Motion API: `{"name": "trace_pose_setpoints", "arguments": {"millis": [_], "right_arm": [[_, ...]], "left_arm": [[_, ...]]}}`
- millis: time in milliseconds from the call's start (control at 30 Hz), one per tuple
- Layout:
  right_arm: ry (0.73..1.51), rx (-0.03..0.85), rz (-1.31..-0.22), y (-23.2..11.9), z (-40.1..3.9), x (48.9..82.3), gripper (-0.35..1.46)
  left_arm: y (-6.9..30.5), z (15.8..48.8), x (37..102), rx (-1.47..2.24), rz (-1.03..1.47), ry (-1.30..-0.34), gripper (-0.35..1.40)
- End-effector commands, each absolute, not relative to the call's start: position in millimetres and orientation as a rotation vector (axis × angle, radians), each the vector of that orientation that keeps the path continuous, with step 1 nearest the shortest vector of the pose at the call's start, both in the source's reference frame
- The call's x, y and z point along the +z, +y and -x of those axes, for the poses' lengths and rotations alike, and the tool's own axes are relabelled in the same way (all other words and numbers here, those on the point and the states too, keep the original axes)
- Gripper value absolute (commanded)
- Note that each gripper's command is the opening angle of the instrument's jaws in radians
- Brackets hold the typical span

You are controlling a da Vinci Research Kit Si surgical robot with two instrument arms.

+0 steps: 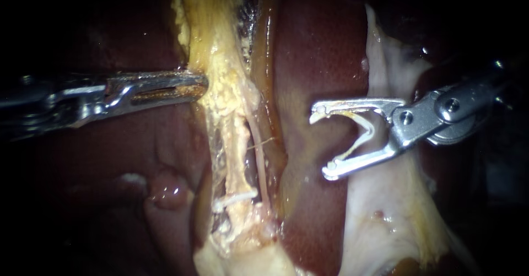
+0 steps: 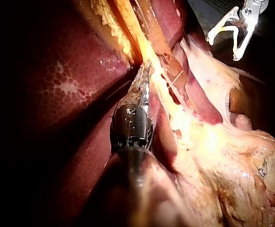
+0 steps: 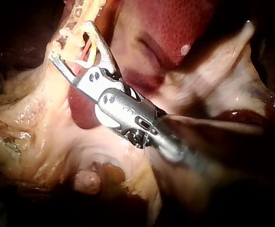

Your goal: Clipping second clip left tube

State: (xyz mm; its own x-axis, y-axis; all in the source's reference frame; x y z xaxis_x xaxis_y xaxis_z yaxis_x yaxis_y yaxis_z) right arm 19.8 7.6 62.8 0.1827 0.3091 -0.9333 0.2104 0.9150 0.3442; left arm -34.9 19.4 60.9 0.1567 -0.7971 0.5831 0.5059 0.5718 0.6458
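Two thin tubes run down a yellow, fatty strand of tissue [image 1: 220,44] in the endoscope view. The left tube [image 1: 240,149] is thicker and carries a white clip [image 1: 236,198] low down. The right tube [image 1: 260,166] is finer. My left instrument [image 1: 203,84] is shut on the yellow tissue above the tubes; the left wrist view shows the same hold [image 2: 146,71]. My right instrument [image 1: 320,142] holds a white V-shaped clip [image 1: 361,135] between wide-standing jaws. It hangs over the liver, right of both tubes and apart from them, and also shows in both wrist views [image 2: 222,47] [image 3: 70,41].
Dark red liver [image 1: 319,50] lies behind and on both sides of the strand. Pale whitish tissue [image 1: 386,215] spreads under the right instrument's shaft. A small reddish lump [image 1: 168,190] sits left of the strand's lower part.
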Motion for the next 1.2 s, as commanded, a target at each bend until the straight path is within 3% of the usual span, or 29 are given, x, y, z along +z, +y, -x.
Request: {"name": "trace_pose_setpoints", "arguments": {"millis": [33, 133, 600, 767, 1200], "right_arm": [[1.399, 0.073, -0.446, 7.6, -19.9, 62.8, 0.6], [1.399, 0.072, -0.445, 7.4, -19.9, 62.8, 0.6], [1.326, 0.301, -0.671, 3.8, -24.3, 65.3, 0.6], [1.203, 0.338, -0.746, 2.6, -26.8, 67.7, 0.59], [1.121, 0.407, -0.8, 0.9, -31.5, 75.8, 0.59]], "left_arm": [[19.4, 34.9, 60.9, -0.957, -0.332, -1.051, -0.35], [19.4, 34.9, 60.9, -0.957, -0.332, -1.052, -0.35], [20.9, 32.1, 53.8, -0.98, -0.351, -1.079, -0.35], [20.7, 31.7, 51.6, -0.978, -0.345, -1.099, -0.35], [20.4, 31.6, 50.7, -0.973, -0.342, -1.102, -0.35]]}}
